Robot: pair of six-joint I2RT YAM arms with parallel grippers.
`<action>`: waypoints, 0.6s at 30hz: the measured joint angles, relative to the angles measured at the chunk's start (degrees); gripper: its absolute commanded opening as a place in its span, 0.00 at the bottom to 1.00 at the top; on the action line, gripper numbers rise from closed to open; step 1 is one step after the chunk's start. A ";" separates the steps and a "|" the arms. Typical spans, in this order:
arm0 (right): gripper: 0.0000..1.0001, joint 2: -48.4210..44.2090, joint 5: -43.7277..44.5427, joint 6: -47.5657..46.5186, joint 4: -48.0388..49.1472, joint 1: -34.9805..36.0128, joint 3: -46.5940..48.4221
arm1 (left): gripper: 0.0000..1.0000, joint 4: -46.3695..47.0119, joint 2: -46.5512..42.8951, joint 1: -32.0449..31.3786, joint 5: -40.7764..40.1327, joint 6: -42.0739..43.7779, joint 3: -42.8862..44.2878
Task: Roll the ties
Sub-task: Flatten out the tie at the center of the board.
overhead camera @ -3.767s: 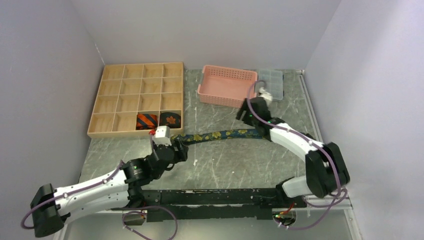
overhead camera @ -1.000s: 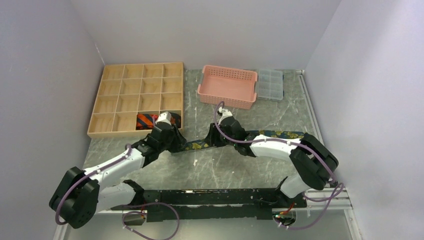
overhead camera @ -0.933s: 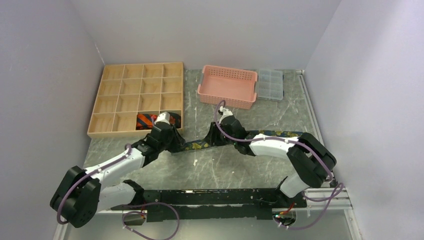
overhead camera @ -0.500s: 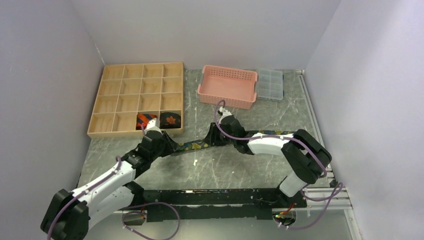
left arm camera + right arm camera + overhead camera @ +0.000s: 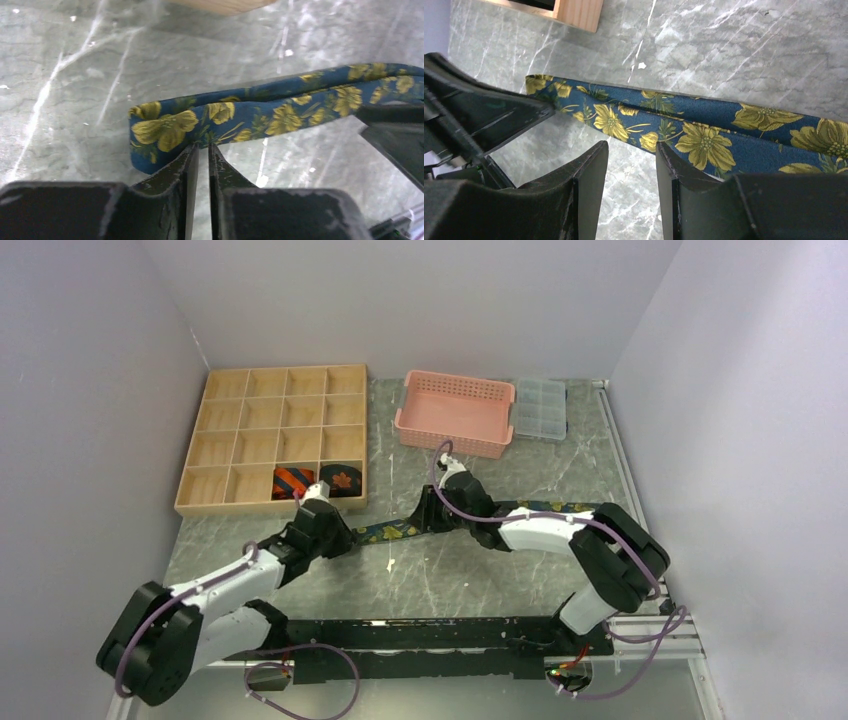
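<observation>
Facing the flat floral tie (image 5: 280, 112), left pincer (image 5: 203, 146) stands narrow, right pincer (image 5: 630, 146) half-wide.

Both arms reach low over the worktop (image 5: 440, 570), their ends near each other left of centre but apart. The left arm (image 5: 215, 585) stretches from the near left corner, its white forearm slanting far and right. The left gripper (image 5: 338, 532) points right. Its 2 fingers (image 5: 185, 165) stand almost together, with only a thin slit between them. The right arm (image 5: 540, 525) is folded at the elbow on the right, its forearm running left. The right gripper (image 5: 425, 515) points left and slightly near. Its 2 fingers stand clearly apart, tips down close to the worktop.
</observation>
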 measured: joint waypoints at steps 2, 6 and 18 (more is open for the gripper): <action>0.45 -0.98 -0.04 -0.24 -0.13 0.00 -0.55 | 0.14 0.66 2.62 0.33 -0.70 -0.55 -0.33; 0.45 -2.67 -0.04 -1.22 -0.81 0.02 -1.25 | 0.12 3.08 4.76 0.79 -2.25 -2.05 -1.33; 0.39 0.31 0.07 -2.27 -4.02 2.25 2.01 | 0.28 6.19 -2.16 1.31 -3.08 -3.17 -5.88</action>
